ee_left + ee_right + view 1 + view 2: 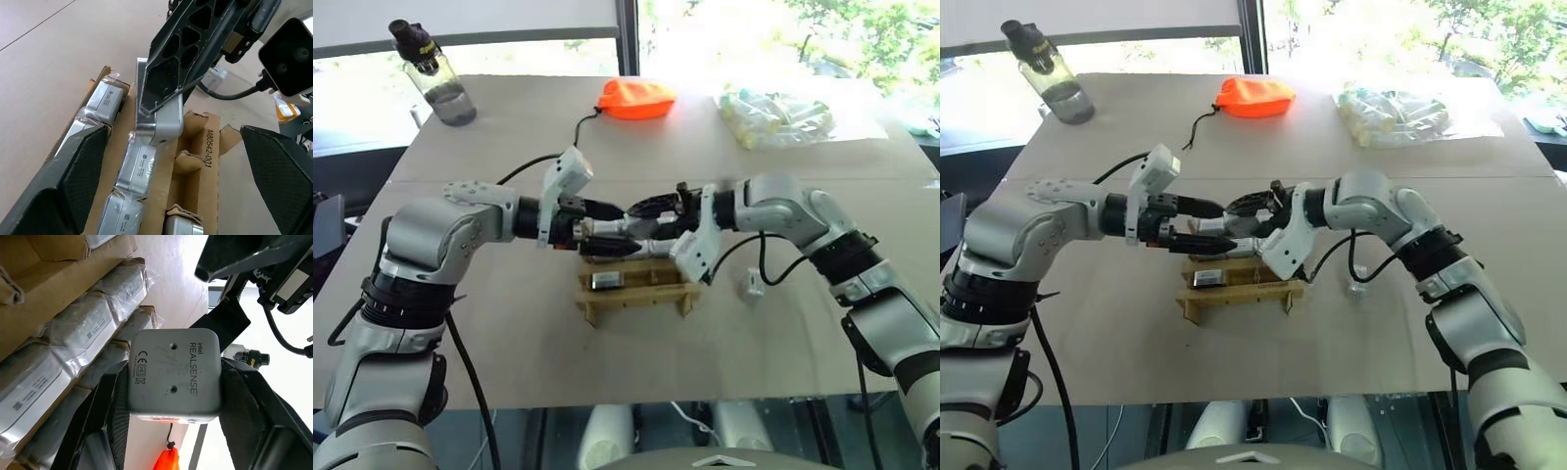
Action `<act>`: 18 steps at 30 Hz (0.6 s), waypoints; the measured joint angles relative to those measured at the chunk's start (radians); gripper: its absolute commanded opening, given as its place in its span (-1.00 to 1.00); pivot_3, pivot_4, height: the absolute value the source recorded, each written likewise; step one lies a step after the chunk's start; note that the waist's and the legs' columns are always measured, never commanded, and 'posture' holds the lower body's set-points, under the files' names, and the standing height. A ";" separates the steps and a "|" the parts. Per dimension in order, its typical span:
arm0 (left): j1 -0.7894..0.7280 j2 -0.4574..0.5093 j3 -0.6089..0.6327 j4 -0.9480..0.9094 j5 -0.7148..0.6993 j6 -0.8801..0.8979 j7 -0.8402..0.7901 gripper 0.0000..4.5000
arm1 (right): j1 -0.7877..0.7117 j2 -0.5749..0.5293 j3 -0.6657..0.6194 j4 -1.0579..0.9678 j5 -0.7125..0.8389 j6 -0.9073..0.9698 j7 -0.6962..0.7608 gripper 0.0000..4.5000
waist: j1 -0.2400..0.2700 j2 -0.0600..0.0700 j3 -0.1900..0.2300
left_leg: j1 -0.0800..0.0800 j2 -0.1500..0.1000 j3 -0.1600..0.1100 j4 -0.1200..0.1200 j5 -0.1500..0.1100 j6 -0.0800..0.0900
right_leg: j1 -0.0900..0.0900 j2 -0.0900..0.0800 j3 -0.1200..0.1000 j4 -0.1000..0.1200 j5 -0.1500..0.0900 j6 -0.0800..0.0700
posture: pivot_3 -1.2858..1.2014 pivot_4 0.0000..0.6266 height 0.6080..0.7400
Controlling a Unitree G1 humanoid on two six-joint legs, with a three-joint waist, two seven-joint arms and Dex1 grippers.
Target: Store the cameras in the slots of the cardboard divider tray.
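The right gripper [171, 396] is clamping a camera [172, 374] by its sides, holding it over the tray [636, 289] toward the left gripper for a handover; the left gripper [171, 161] is waiting alongside, fingers spread, holding nothing.
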 measured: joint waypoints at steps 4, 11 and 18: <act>-0.011 -0.023 -0.002 0.005 0.012 0.003 0.012 1.00 | 0.000 0.025 0.009 0.000 -0.009 0.025 -0.002 -0.12 | 0.000 0.000 0.000 | 0.000 0.000 0.000 0.000 0.000 0.000 | 0.000 0.000 0.000 0.000 0.000 0.000 | 0.03 -0.52 0.78; -0.026 -0.033 -0.002 0.025 0.030 0.003 0.015 0.27 | 0.000 0.030 0.016 0.000 -0.011 0.053 -0.001 -0.12 | -0.001 0.000 0.000 | 0.000 0.000 0.000 0.000 0.000 0.000 | 0.000 0.000 0.000 0.001 0.000 0.000 | 0.03 -0.52 0.78; -0.026 -0.035 0.001 0.034 0.053 0.003 0.025 -0.68 | 0.000 0.034 0.024 0.001 0.001 0.062 0.004 -0.12 | -0.001 0.000 0.000 | 0.000 0.000 0.000 0.000 0.000 0.000 | 0.000 0.000 0.000 0.001 0.000 0.000 | 0.03 -0.52 0.78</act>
